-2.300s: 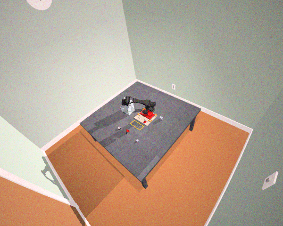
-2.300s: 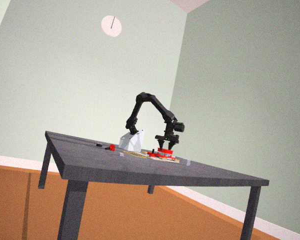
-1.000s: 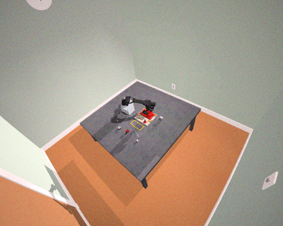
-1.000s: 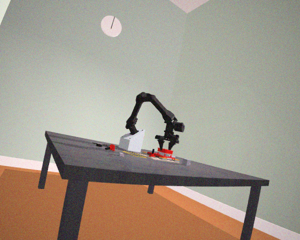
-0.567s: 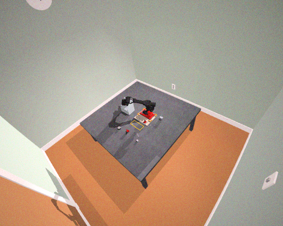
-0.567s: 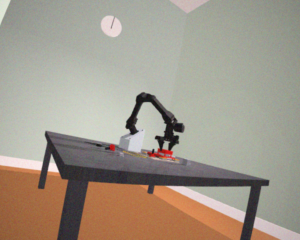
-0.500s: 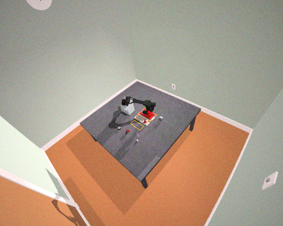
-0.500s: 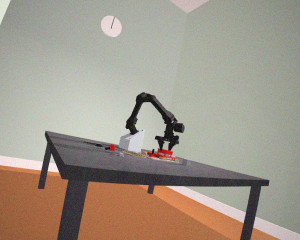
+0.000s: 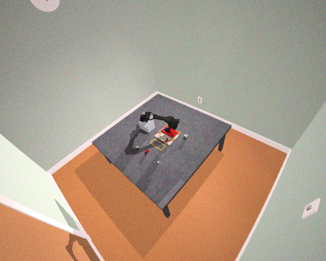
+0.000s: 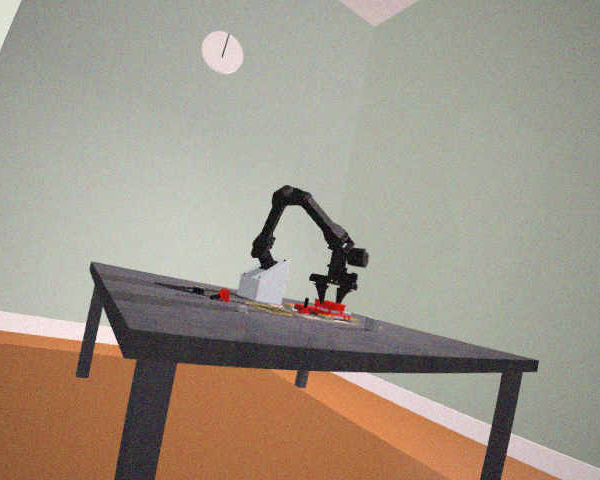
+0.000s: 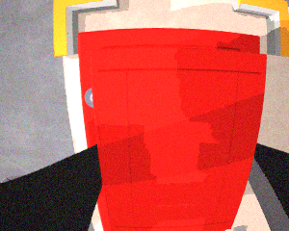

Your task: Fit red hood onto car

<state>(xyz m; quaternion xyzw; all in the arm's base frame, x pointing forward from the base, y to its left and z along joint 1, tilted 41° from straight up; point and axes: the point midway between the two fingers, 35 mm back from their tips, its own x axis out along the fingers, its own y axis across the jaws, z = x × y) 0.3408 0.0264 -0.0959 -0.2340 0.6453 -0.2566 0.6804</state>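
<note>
The red hood [image 9: 170, 131] [image 10: 325, 308] [image 11: 173, 110] is between my fingers, and my gripper [image 9: 172, 128] [image 10: 331, 298] [image 11: 177, 153] is shut on its two long sides. The hood hides the engine and most of the pegs. It is low over the deck; I cannot tell whether it rests on it.
The arm's white base block [image 9: 146, 126] [image 10: 263, 283] stands behind the jig. A yellow outlined rectangle [image 9: 155, 145] is marked on the table beside the jig. A small red part [image 9: 146, 151] [image 10: 222, 295] and small grey pieces [image 9: 185, 136] [image 9: 158, 162] lie around.
</note>
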